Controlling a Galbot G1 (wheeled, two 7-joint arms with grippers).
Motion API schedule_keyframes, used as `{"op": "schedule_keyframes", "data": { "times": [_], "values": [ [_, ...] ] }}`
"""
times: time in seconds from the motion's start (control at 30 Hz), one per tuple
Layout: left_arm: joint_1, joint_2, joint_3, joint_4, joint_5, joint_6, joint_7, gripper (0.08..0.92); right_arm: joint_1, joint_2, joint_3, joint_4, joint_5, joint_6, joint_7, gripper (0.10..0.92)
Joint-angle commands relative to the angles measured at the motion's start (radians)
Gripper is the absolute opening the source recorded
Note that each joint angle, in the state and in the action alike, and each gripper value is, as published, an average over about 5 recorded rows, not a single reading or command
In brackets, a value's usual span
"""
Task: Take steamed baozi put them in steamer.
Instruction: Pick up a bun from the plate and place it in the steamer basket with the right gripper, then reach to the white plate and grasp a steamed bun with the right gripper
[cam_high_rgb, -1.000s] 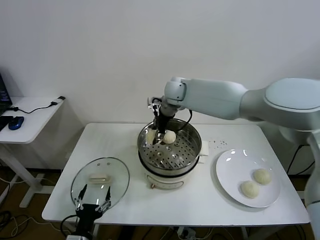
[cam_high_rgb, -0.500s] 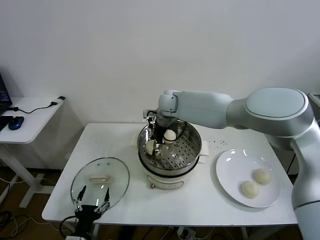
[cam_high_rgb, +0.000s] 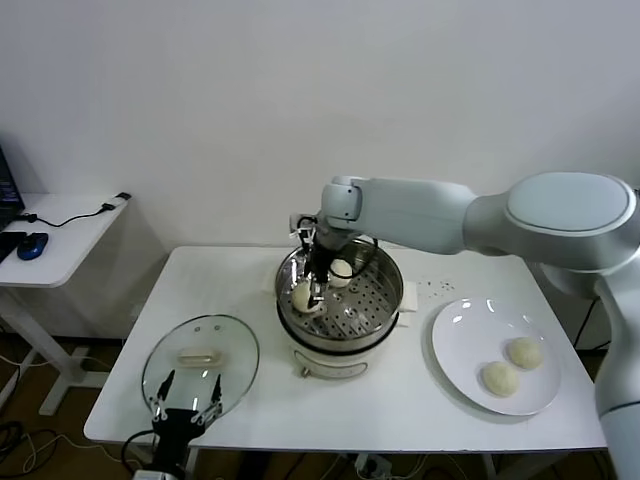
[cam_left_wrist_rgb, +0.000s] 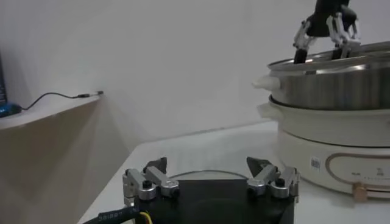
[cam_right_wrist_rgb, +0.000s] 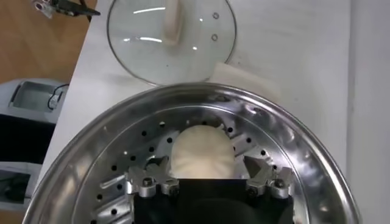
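Hovering released right tool (cam_right_wrist_rgb: 209, 182) astride baozi (cam_right_wrist_rgb: 202, 152) in steamer (cam_right_wrist_rgb: 304, 146), left tool (cam_left_wrist_rgb: 210, 182) spread, parked.

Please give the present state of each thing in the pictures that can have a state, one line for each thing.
Steamer: uncovered, two baozi inside.
Baozi by right gripper: lying on the perforated floor, between open fingers.
Second baozi in steamer: lying free.
Glass lid: off, flat on the table.
Plate: holds two baozi.
Right gripper: open, inside the steamer.
Left gripper: open, idle at the table's near edge.
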Motion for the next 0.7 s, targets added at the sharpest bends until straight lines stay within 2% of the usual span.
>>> {"op": "schedule_keyframes", "data": {
  "times": [0.03, 0.27, 0.43, 0.57, 0.7],
  "values": [
    [0.002, -0.001, 0.001, -0.004, 0.004, 0.001, -0.001, 0.823, 0.159, -0.274, -0.004, 0.2, -0.05, 0.032, -0.04, 0.823],
    [0.006, -0.003, -0.006, -0.017, -0.001, 0.006, -0.003, 0.823, 0.279, -0.561, -0.079, 0.381, -0.225, 0.114, -0.164, 0.823],
    [0.019, -0.005, -0.006, -0.027, 0.0, 0.0, -0.019, 0.823, 0.239, -0.769, -0.074, 0.469, -0.363, 0.13, -0.187, 0.823],
    [0.027, -0.006, -0.013, -0.035, -0.002, 0.0, -0.025, 0.823, 0.093, -0.915, 0.018, 0.502, -0.514, 0.142, -0.192, 0.823],
    [0.032, -0.006, -0.02, -0.038, 0.002, 0.002, -0.023, 0.823, -0.191, -1.016, 0.229, 0.491, -0.668, 0.151, -0.195, 0.823]
  ]
}}
